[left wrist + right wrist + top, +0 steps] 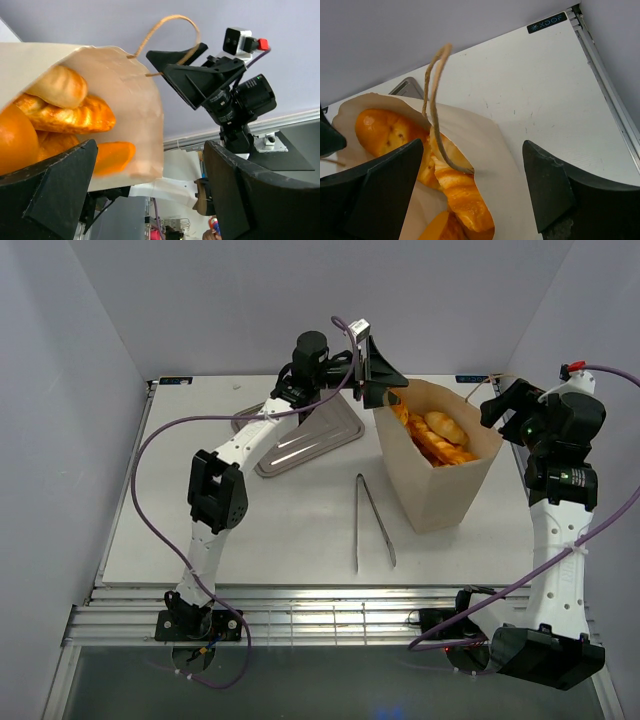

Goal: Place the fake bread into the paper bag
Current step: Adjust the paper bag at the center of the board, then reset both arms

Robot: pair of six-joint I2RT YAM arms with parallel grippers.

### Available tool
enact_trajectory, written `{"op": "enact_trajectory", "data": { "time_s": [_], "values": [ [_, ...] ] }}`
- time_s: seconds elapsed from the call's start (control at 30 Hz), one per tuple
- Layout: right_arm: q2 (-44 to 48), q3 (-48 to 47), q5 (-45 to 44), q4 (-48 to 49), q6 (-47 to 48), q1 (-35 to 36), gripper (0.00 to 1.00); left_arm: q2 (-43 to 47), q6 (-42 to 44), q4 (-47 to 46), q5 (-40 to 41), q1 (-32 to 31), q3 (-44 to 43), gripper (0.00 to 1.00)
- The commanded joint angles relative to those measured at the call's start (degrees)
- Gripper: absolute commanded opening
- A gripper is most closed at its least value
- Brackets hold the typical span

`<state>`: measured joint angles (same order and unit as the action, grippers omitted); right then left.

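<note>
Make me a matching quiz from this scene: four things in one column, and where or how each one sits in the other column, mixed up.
Things:
1. fake bread
2. paper bag
3. metal tongs
4. metal tray

Places or states:
a. lying flat, farther back, left of the bag
b. standing upright, top open
c. lying by the bag's near left corner, legs in a narrow V
d. piled inside the bag

Pairs: 1-d, 2-b, 3-c, 4-a

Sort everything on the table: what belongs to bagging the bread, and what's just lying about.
Belongs to the job:
paper bag, standing open
fake bread, inside it

Just lying about:
metal tongs
silver tray
</note>
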<state>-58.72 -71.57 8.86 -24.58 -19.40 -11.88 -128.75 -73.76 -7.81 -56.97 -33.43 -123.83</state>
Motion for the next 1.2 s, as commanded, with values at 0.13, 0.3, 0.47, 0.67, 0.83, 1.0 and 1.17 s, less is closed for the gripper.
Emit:
{"op": "enact_trajectory", "data": {
  "time_s": [0.13,0.3,0.47,0.67,0.83,1.0,1.17],
  "values": [
    [0.98,-3.13,-2.19,-0.73,1.56,0.10,0.88,11.42,5.55,3.15,2.48,-0.32,2.99,0.98],
    [1.85,-4.01,-1.48,-1.08,1.47,0.10,0.88,14.04,6.26,6.40,4.14,-0.32,5.08,0.98],
    [2.29,-4.54,-0.08,-2.49,1.99,0.10,0.88,22.20,6.61,10.09,11.07,-0.32,16.06,0.98],
    [2.73,-3.40,1.07,-1.97,1.82,0.10,0.89,26.01,7.05,9.22,13.11,-0.32,20.48,0.98],
    [2.03,-3.66,2.74,-1.53,1.20,0.10,0.88,24.51,8.02,12.65,13.11,-0.32,17.39,0.98],
    [2.20,-3.58,4.49,-1.17,1.38,0.10,0.88,26.00,8.63,13.53,15.74,-0.32,18.53,0.98],
    [2.47,-2.79,5.64,-1.00,1.38,0.19,0.87,28.72,11.60,12.92,19.26,-0.32,19.24,0.98]
  ]
}}
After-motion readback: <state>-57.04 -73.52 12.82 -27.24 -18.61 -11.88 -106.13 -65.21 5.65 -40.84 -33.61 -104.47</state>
